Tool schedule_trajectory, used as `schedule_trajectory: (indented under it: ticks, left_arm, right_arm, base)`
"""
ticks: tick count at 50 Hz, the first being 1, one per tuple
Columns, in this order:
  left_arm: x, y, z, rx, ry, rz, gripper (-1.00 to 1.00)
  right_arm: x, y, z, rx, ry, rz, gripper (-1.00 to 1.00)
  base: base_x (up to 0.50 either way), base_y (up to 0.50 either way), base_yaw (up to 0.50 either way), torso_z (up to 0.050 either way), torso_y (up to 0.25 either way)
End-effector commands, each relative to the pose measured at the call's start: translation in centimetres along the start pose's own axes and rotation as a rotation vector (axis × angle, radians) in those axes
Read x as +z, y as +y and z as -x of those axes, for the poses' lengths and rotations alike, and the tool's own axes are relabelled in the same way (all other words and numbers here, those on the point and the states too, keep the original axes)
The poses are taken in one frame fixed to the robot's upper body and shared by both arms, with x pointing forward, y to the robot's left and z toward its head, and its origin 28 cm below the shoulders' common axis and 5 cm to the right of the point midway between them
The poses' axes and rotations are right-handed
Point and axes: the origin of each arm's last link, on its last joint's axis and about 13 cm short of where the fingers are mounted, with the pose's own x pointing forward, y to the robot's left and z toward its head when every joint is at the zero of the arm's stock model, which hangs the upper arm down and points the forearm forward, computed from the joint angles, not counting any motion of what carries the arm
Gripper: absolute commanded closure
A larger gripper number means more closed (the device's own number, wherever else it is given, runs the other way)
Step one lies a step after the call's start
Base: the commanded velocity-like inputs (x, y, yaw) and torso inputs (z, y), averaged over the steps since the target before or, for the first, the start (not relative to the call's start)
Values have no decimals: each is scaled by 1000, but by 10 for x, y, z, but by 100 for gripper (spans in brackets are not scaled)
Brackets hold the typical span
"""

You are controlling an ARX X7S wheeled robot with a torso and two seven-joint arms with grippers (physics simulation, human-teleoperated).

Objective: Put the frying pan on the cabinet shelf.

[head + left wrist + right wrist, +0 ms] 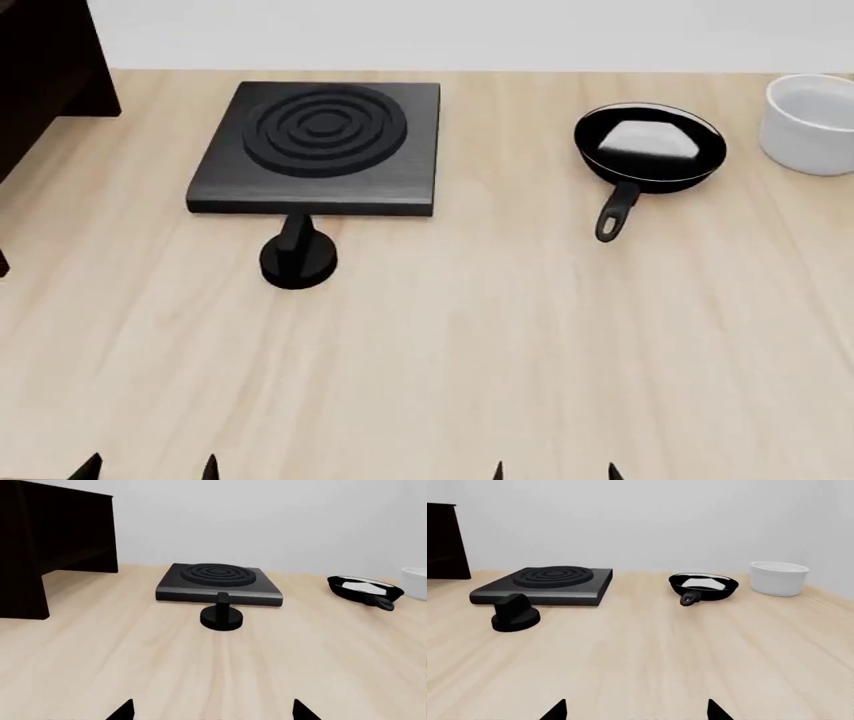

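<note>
The frying pan (650, 146) is small, glossy black with a pale sheen inside. It sits on the wooden table at the far right, its short handle (613, 218) pointing toward me. It also shows in the left wrist view (364, 590) and the right wrist view (702, 586). The dark cabinet (47, 60) stands at the far left, also in the left wrist view (57, 535); its shelf board is not clearly seen. My left gripper (147, 468) and right gripper (554, 472) are open and empty at the near edge, far from the pan.
A square black hob plate (320, 145) with concentric rings lies at the back left. A round black knob (299, 258) stands in front of it. A white round pot (811, 110) stands right of the pan. The pale wooden table (507, 340) spreads between them.
</note>
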Motion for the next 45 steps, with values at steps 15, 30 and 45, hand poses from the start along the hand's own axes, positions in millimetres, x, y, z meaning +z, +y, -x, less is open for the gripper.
schedule_trajectory:
  ticks: [15, 30, 45]
  left_arm:
    - [2, 0, -1, 16, 10, 30, -100]
    - [0, -1, 0, 19, 54, 1, -100]
    - [104, -7, 7, -17, -61, 55, -100]
  right_arm:
    - [4, -1, 2, -8, -5, -8, -100]
    - [4, -2, 2, -14, -2, 9, -100]
    - [95, -20, -4, -87, -114, 29, -100]
  base:
    - [0, 0, 0, 25, 0]
    - [0, 0, 0, 0, 0]
    - [0, 0, 0, 0, 0]
